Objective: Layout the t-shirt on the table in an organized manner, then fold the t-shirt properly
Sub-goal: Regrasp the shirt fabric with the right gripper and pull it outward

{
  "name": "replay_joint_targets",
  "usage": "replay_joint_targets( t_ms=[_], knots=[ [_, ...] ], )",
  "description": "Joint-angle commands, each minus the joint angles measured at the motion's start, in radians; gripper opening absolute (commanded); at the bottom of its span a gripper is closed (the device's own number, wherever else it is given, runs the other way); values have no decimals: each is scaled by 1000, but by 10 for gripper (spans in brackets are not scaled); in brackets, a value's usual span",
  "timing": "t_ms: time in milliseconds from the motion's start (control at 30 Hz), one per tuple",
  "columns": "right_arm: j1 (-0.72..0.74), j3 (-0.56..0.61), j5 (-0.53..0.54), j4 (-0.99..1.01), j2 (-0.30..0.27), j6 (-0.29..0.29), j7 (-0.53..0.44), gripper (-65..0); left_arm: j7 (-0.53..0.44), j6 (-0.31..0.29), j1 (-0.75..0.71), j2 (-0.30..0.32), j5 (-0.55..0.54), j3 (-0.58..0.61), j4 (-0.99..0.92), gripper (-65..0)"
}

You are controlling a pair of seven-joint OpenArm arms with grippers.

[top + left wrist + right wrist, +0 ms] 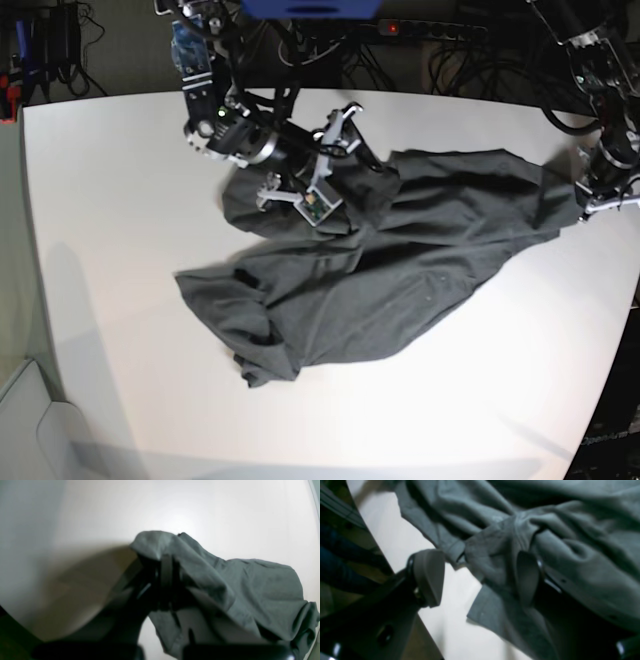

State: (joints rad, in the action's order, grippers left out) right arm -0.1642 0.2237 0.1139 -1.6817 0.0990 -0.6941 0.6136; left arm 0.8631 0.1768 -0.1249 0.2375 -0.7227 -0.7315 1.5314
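Note:
The dark grey t-shirt (pixel 400 250) lies crumpled and spread diagonally across the white table (pixel 120 200). My left gripper (pixel 590 205) is at the shirt's far right edge and is shut on its fabric. In the left wrist view the shirt (pixel 250 585) drapes over the closed fingers (pixel 166 567) above the table (pixel 225 510). My right gripper (pixel 335 165) sits at the shirt's upper left part. In the right wrist view it is open (pixel 477 577), with the right pad (pixel 527 577) over bunched shirt and the left pad (pixel 428 575) over bare table (pixel 390 535).
Cables and a power strip (pixel 430 30) run behind the table's far edge. The table's edge shows at the left of the right wrist view, with dark blue shapes (pixel 335 562) beyond it. White table surface lies in front of and left of the shirt.

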Motion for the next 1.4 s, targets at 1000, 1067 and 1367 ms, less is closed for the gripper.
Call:
replay_joint_targets(
  t_ms=[1000, 1067, 1367],
  knots=[
    [174, 0, 25, 185, 9, -4, -122, -418, -8, -4, 14, 12, -7, -1, 21, -644],
    [174, 0, 25, 185, 9, -4, -122, -523, -8, -4, 14, 12, -8, -3, 21, -644],
    [170, -4, 25, 177, 3, -4, -123, -596, -9, -4, 17, 12, -5, -3, 13, -644]
  ],
)
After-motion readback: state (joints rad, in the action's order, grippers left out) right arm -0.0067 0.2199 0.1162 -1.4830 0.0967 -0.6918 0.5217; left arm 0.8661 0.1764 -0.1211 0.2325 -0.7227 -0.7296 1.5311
